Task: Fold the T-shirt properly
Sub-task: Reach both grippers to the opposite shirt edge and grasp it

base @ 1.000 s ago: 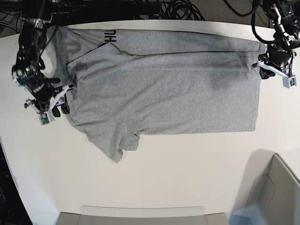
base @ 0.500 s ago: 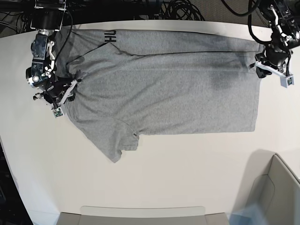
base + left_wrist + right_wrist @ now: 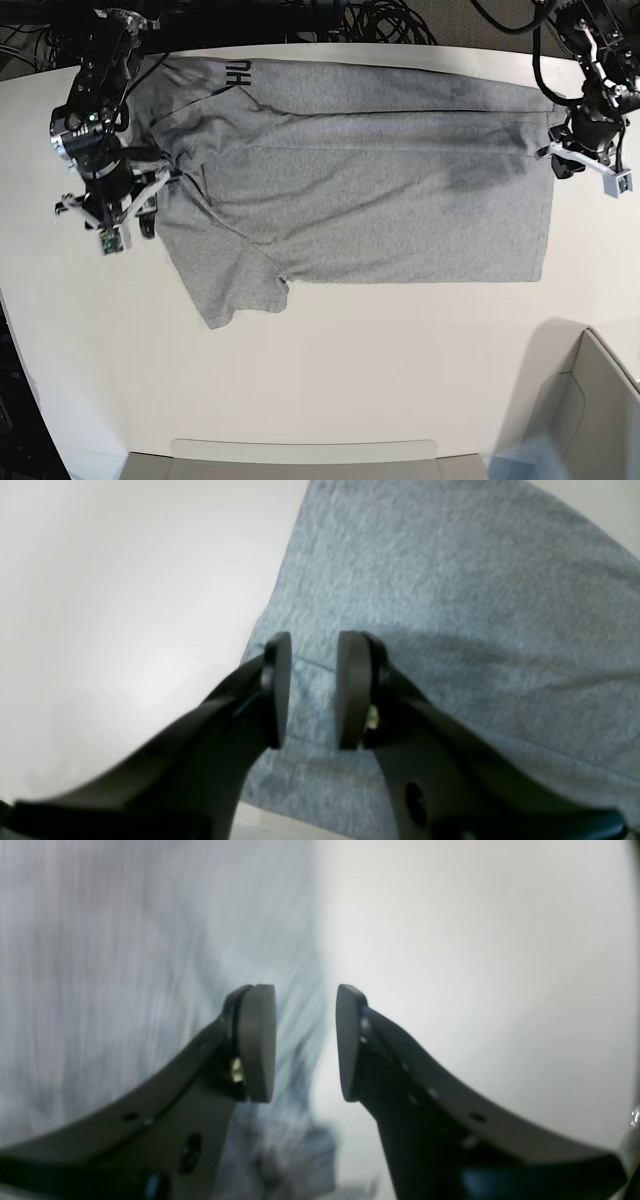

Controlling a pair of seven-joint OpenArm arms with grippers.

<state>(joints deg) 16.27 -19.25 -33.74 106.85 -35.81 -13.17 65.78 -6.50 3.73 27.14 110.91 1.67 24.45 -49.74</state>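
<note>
Hovering with pads parted, left gripper [image 3: 312,690] is straddling the hem corner of the heather-grey cotton T-shirt [image 3: 360,190]; right gripper [image 3: 305,1042], likewise parted, is hanging at its collar edge. Shirt is lying on the white table [image 3: 380,380], one lengthwise fold laid, most folding remaining.

The T-shirt [image 3: 370,180] was heather grey, with black block letters [image 3: 237,72] at its upper edge, up and to the side of the right arm's fingers [image 3: 150,195]. Those fingers were black, as were the left arm's fingers [image 3: 278,690], under which the grey cloth showed a fine speckle. The table [image 3: 330,380] beside both was plain white.
</note>
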